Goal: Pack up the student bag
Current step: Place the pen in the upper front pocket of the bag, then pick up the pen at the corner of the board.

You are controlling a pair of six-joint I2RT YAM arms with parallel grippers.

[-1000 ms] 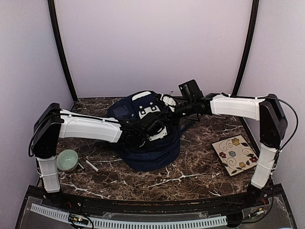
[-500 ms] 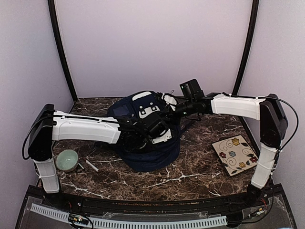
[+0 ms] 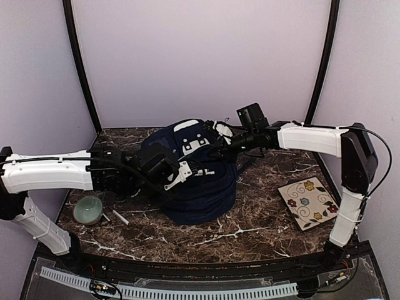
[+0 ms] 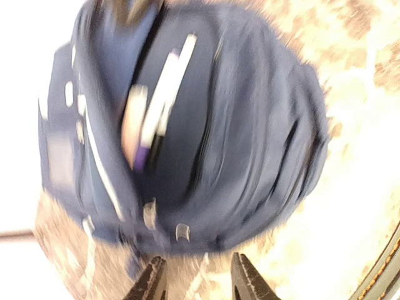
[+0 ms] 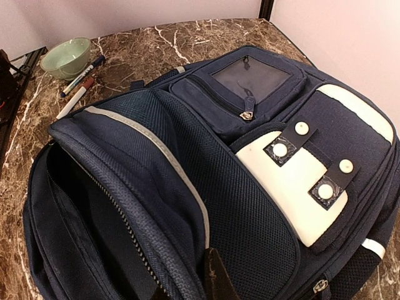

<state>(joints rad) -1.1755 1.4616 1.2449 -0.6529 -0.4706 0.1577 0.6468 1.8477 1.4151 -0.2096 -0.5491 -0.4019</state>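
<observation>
The student bag [image 3: 200, 181] is a navy backpack with white patches, lying in the middle of the marble table. Its main compartment gapes open [image 5: 81, 212]. My right gripper [image 5: 194, 281] is shut on the rim of that opening, holding it up at the bag's far right side [image 3: 220, 145]. My left gripper [image 3: 180, 173] hovers over the bag's left side, open and holding nothing. The left wrist view is blurred; the left gripper [image 4: 199, 284] sits just off the bag's edge, and white pens and a purple-tipped marker [image 4: 150, 119] lie inside a pocket.
A green bowl [image 3: 87, 209] sits at the near left with two markers [image 3: 120, 217] beside it; both show in the right wrist view, the bowl [image 5: 65, 56] and markers [image 5: 78, 84]. A flowered tile [image 3: 308, 202] lies at the right. Black frame posts flank the back wall.
My left arm has swung back to the left, its gripper leaving the bag's middle for the bag's left side and opening wider. The right gripper stays shut on the rim.
</observation>
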